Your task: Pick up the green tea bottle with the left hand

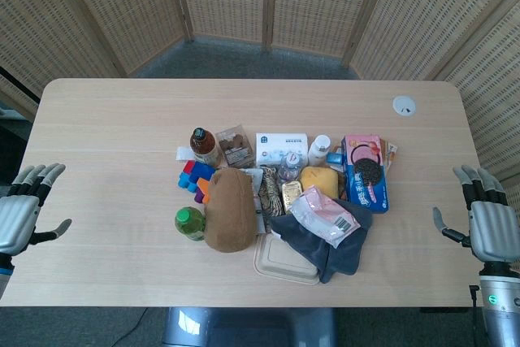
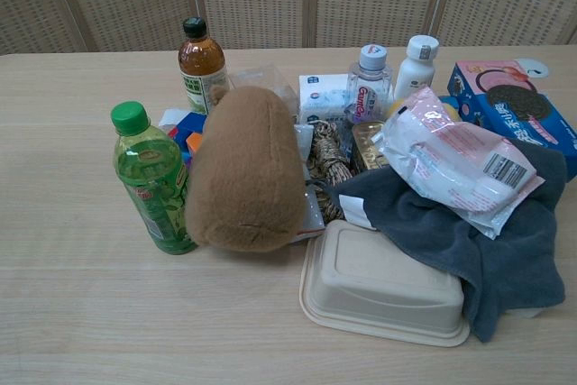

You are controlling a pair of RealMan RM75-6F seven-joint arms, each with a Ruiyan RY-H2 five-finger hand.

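A: What's hidden or cut off?
B: Chest view shows neither hand; head view crops the left hand at the frame edge; the box sits half under the grey cloth; small items behind the brown plush are too cluttered to tell apart.
A: Hand states?
B: Left hand fingers spread, holding nothing; right hand the same; both at the table edges, well apart from the pile.
A: Green bottle?
B: Green bottle upright, green cap, clear green body, label unreadable; touching the plush's left side, at the pile's front left; brown bottle stands behind it.
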